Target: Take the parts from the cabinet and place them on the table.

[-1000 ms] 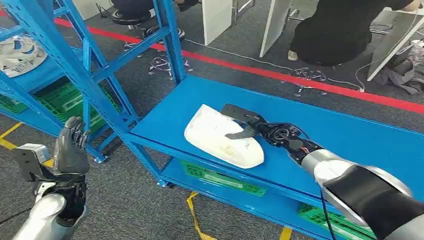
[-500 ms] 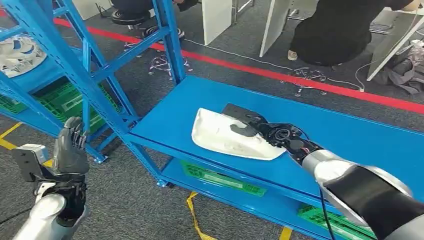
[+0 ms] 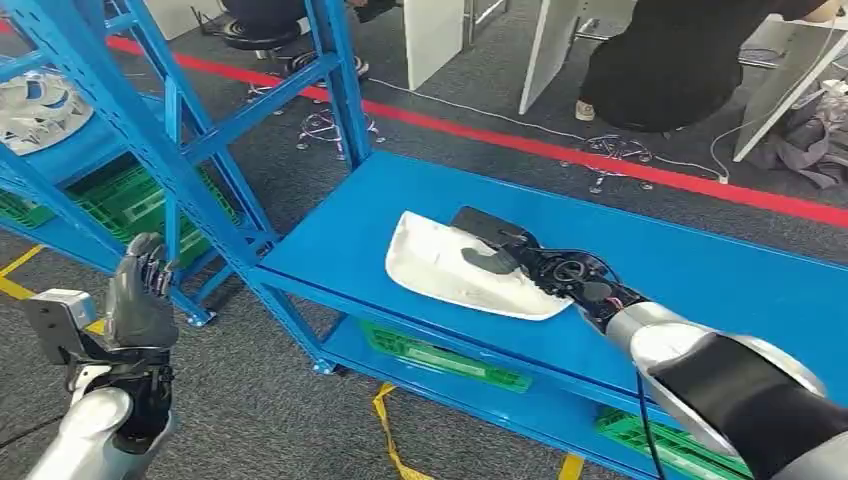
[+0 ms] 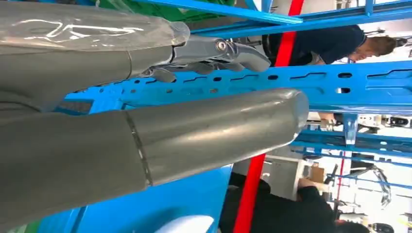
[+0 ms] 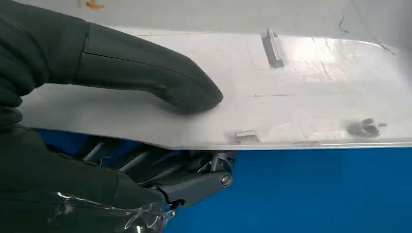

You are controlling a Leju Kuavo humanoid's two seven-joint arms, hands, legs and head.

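A white moulded part (image 3: 445,268) lies nearly flat on the blue table top (image 3: 700,270), close to its front-left corner. My right hand (image 3: 520,262) holds it by its right end, with the thumb (image 5: 145,73) pressed on top and the darker fingers (image 5: 194,179) underneath. The right wrist view shows the part's pale inner face (image 5: 301,97) with small clips, just above the blue surface. My left hand (image 3: 140,295) is raised at the lower left, beside the blue cabinet frame (image 3: 170,150), with its fingers (image 4: 223,51) and thumb apart and nothing in it. Another white part (image 3: 35,110) rests on a cabinet shelf.
Green crates sit low in the cabinet (image 3: 130,200) and under the table (image 3: 440,358). A red line (image 3: 600,160) crosses the grey floor beyond the table. A person in black (image 3: 680,60) sits behind it among white desk legs. Yellow tape (image 3: 390,430) marks the floor near me.
The white part has tipped from a raised, tilted pose down to nearly flat on the table and shifted slightly right, still in my right hand. My left hand has stayed put.
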